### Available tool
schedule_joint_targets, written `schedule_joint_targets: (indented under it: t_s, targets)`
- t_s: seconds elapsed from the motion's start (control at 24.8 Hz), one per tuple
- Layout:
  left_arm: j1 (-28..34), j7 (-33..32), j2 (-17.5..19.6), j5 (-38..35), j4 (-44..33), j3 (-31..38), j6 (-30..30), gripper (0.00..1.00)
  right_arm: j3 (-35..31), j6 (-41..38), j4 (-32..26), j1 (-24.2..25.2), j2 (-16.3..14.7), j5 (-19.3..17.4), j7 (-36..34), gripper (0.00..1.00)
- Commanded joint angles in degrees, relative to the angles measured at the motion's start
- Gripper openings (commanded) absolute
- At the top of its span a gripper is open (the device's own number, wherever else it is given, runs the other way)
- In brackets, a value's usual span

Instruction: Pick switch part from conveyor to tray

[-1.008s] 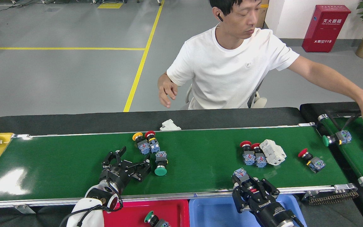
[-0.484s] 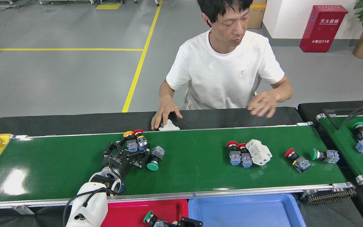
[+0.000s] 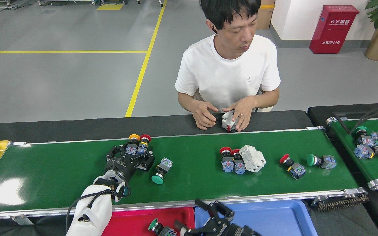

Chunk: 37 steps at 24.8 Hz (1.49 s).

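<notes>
a: head view. what lies on the glossy dark-green conveyor (image 3: pixel 61 170)?

b: hard plastic switch parts with round caps and blue blocks. a yellow-capped (image 3: pixel 132 144) and a red-capped pair (image 3: pixel 143 143) sit at 12 o'clock of the left gripper (image 3: pixel 133 154); a green-capped switch part (image 3: pixel 161 170) lies tilted at its 3 o'clock. a boxy white breaker (image 3: pixel 252 158) touches two red-capped ones (image 3: pixel 231 160) mid-belt.

a: changed since half a second ago?

b: the parts have ridden leftward. the person's hands (image 3: pixel 221 116) now meet over a white part on the black edge. the right gripper (image 3: pixel 208 223) has risen at 6 o'clock.

a: the jaws?

b: left: black fingers spread around the pair's blue blocks, a hold not clear. right: prongs apart, empty, just beside the green-capped part (image 3: pixel 157 227) in the smooth red tray (image 3: pixel 133 223), left of the blue tray (image 3: pixel 274 216).
</notes>
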Motion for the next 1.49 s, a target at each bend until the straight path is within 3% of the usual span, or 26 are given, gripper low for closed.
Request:
schedule_joint_targets:
  t_s: [0.0, 0.04, 0.16, 0.24, 0.4, 0.56, 0.77, 0.89, 1.17, 1.21, 1.25, 1.29, 1.37, 1.41, 1.45]
  targets:
    - [-0.79, 1.51, 1.1, -0.01, -0.35, 0.04, -0.55, 0.15, -1.49, 9.67, -0.88, -1.08, 0.02, 0.46, -2.54, 0.95]
    - [-0.61, 1.6, 1.28, -0.01, -0.17, 0.13, -0.55, 0.05, -1.84, 14.16, -0.8, -1.17, -0.6, 1.61, -4.65, 0.95]
    - [0.62, 1.69, 1.45, 0.34, -0.35, 0.48, -0.81, 0.05, -2.55, 24.88, -0.71, -0.29, -4.2, 5.91, -13.62, 0.96]
    - [1.76, 1.78, 1.63, 0.87, -1.23, 0.92, -0.81, 0.04, -2.55, 30.59, -0.71, 2.96, -5.26, 8.11, -19.07, 0.98]
    - [3.96, 1.78, 4.26, 2.28, -5.97, 7.25, -1.6, 0.04, -2.55, 31.82, -2.47, 11.22, -7.37, 9.43, -27.15, 0.99]
    - [9.94, 1.34, 7.96, 4.56, -16.26, 12.96, -7.93, 0.04, -2.2, 31.73, -3.87, 13.77, -9.48, 9.34, -28.12, 0.99]
    - [24.51, 1.16, 9.36, 6.93, -33.39, 19.46, -18.21, 0.05, -2.11, 31.82, -3.7, 12.45, -9.3, 9.43, -26.28, 0.98]
    - [35.68, 1.25, 9.01, 7.11, -44.37, 21.31, -22.7, 0.06, -1.23, 32.17, -1.68, 7.62, -8.77, 9.43, -19.87, 0.98]
    - [51.51, 3.71, 9.63, 6.41, -55.28, 18.15, -25.77, 0.11, 5.01, 33.14, 8.08, -1.79, -8.6, 10.13, -13.53, 0.98]
    - [52.91, 4.06, 9.89, 6.23, -55.81, 17.27, -26.21, 0.14, 5.54, 33.14, 9.58, -2.84, -8.51, 10.4, -13.53, 0.98]
    - [53.35, 4.15, 10.42, 5.88, -55.89, 16.65, -26.39, 0.27, 5.71, 33.23, 10.81, -3.72, -8.51, 10.75, -13.44, 0.98]
    - [53.62, 4.15, 10.59, 5.27, -55.72, 16.48, -26.39, 0.54, 5.8, 33.23, 11.6, -4.42, -8.16, 11.01, -13.44, 0.97]
    - [53.88, 4.24, 10.42, 4.56, -55.72, 16.39, -26.65, 0.78, 5.71, 33.32, 12.56, -5.39, -7.63, 11.1, -13.44, 0.97]
    - [53.97, 4.33, 10.59, 4.56, -55.72, 16.3, -26.65, 1.0, 5.8, 33.76, 13.36, -6.36, -7.63, 11.1, -13.44, 0.97]
    - [53.88, 4.33, 10.15, 4.56, -55.63, 16.39, -26.65, 1.0, 5.98, 34.46, 14.49, -7.5, -7.46, 11.19, -13.44, 0.97]
